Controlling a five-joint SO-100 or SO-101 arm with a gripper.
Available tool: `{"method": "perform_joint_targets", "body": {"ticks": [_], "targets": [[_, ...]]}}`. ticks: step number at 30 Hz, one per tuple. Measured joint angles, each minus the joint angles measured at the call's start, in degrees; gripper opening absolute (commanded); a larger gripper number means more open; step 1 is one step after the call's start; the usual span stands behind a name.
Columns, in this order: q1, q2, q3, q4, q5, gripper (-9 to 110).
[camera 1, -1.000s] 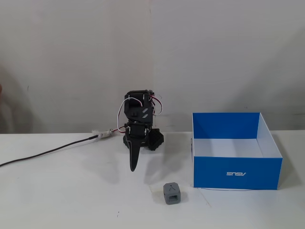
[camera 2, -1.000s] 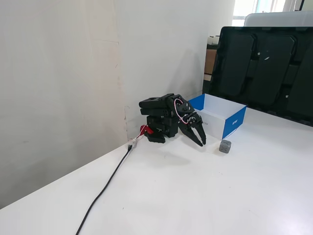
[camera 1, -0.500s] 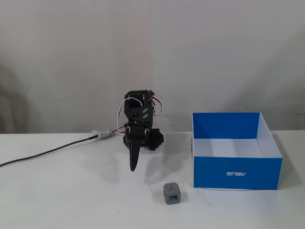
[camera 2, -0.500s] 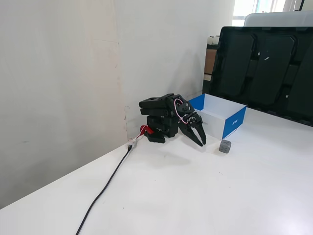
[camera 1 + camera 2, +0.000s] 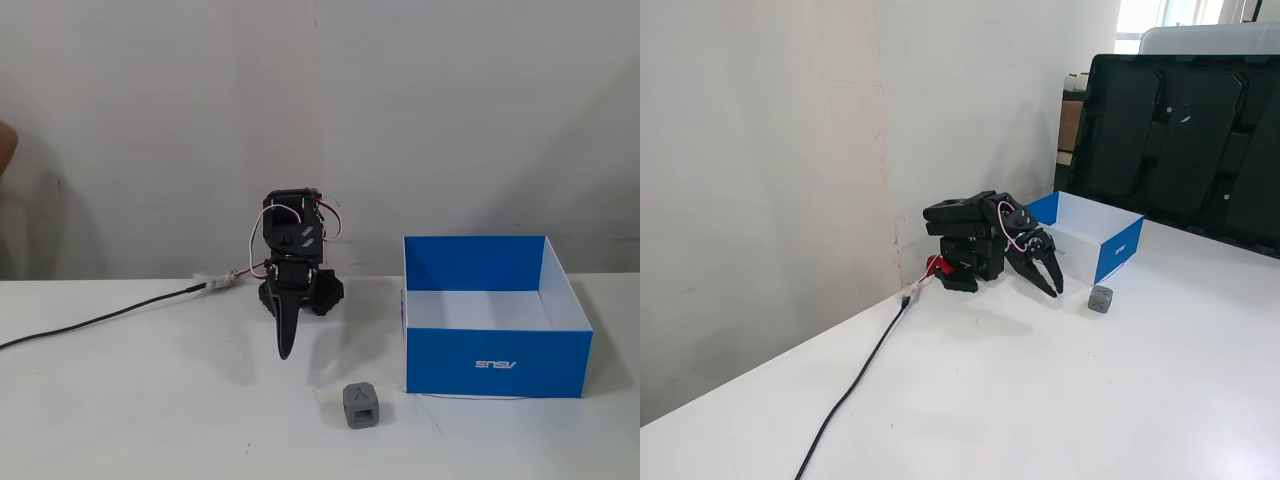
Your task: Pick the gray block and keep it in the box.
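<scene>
A white surface point(image 5: 130, 400) stands against a pale wall, and near its back edge sits a small black robot arm point(image 5: 296, 262), folded low over its base. Red and white wires loop around its upper joints.

The gripper point(image 5: 287, 345) hangs from the arm, pointing down toward the surface. Seen from the front in a fixed view, its dark fingers come together to a single narrow tip, so it appears closed and holds nothing. In the other fixed view, from the side, the gripper point(image 5: 1054, 285) slants down and away from the arm, its tip close above the surface.

The gray block point(image 5: 361, 405) rests on the surface in front of the arm, a little to the right of the gripper in the front view, and clear of it. It is a small cube with rounded edges and a dark hollow in the face toward the camera. In the side view the gray block point(image 5: 1100, 298) lies just beyond the gripper tip.

The box point(image 5: 497, 362) stands to the right of the arm in the front view, near the block but not touching it. It is open-topped, bright blue outside with a small white logo, white inside except for a blue back wall. In the side view the box point(image 5: 1118, 250) sits beyond the arm.

A black cable point(image 5: 95, 320) runs from the arm's base leftward across the surface in the front view.
</scene>
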Motion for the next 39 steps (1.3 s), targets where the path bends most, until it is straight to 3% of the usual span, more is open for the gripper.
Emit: {"method": "perform_joint_targets", "body": {"ticks": [15,22,30,39], "targets": [[-0.9,0.0,-0.4,0.6,0.0,0],[-3.0,-2.5,-10.5,0.9,1.7,0],[-13.0,-38.0,-28.6,-0.5,8.1,25],[-18.1,-71.3,-43.2,-2.5,11.0,32]]}}
